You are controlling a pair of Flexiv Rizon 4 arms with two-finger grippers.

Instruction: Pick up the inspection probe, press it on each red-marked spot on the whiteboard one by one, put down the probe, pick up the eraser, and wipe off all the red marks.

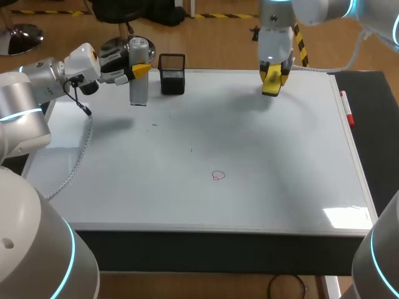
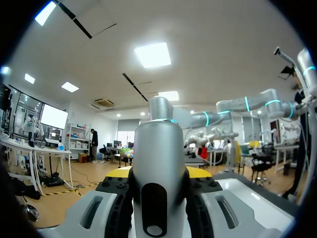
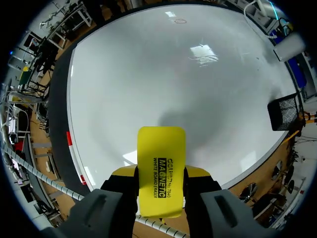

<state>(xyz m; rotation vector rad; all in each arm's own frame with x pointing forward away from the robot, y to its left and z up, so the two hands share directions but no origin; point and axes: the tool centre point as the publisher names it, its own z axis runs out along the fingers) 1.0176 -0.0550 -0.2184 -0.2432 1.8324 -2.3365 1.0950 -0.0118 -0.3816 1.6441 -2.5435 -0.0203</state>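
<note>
The silver cylindrical probe (image 1: 138, 81) is held upright above the far left of the whiteboard (image 1: 249, 137). My left gripper (image 1: 142, 70) is shut on its upper part. In the left wrist view the probe (image 2: 158, 163) fills the gap between the fingers of the left gripper (image 2: 158, 173). My right gripper (image 1: 272, 81) hangs over the far right part of the board, shut on the yellow eraser (image 1: 271, 84). The eraser (image 3: 161, 171) sticks out past the right gripper (image 3: 161, 173) towards the whiteboard (image 3: 163, 74). One small red mark (image 1: 217, 175) lies near the board's middle, also visible as the red mark (image 3: 181, 21).
A black mesh basket (image 1: 173, 73) stands just right of the probe, and shows as the basket (image 3: 285, 111) in the right wrist view. A red marker (image 1: 346, 107) lies along the board's right edge. A cable (image 1: 78, 156) trails from my left arm over the board's left side.
</note>
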